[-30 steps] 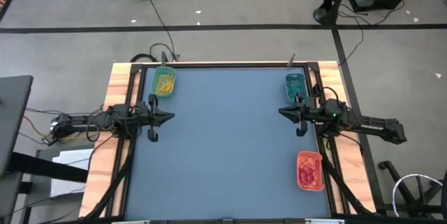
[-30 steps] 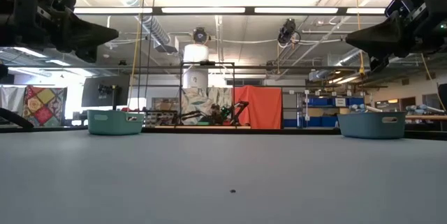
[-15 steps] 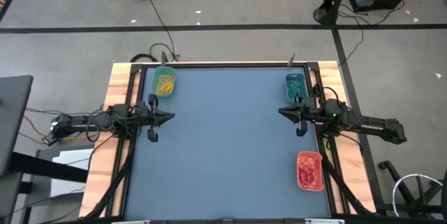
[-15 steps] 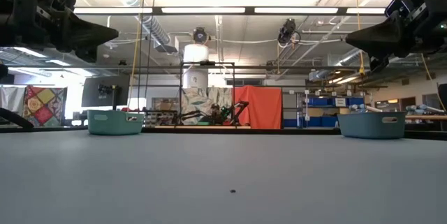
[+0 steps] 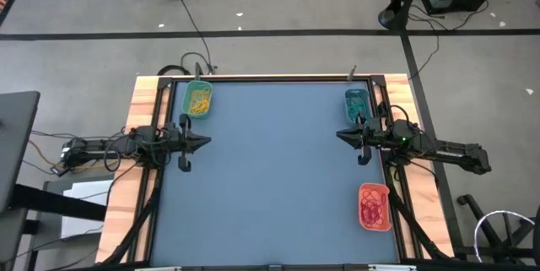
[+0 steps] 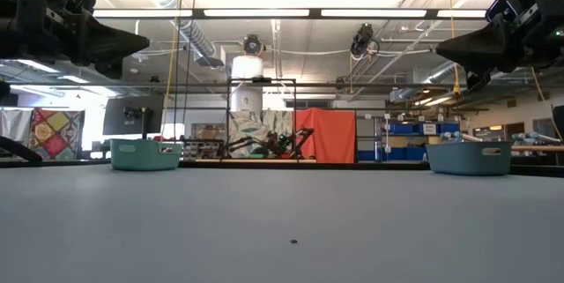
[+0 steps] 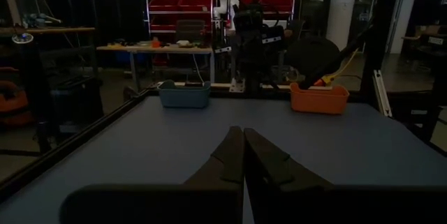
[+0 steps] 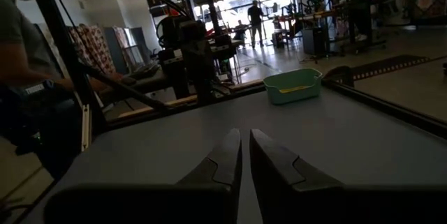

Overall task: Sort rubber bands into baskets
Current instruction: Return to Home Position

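Note:
Three baskets stand on the blue table. The green basket [image 5: 197,100] at the far left holds yellow-orange rubber bands [image 5: 198,102]. The teal basket [image 5: 356,102] at the far right holds teal bands. The orange-red basket [image 5: 374,206] at the near right holds red bands [image 5: 372,209]. My left gripper [image 5: 205,143] is shut and empty above the table's left edge, fingers pointing right. My right gripper [image 5: 341,136] is slightly open and empty above the right edge, fingers pointing left. Both also show in their wrist views, left [image 7: 243,140] and right [image 8: 244,144].
The blue table top [image 5: 270,178] lies between the two arms. Black cables [image 5: 181,67] run off the far left corner. A person [image 8: 28,77] stands beyond the table's left side in the right wrist view. A small dark speck [image 6: 293,242] lies on the table.

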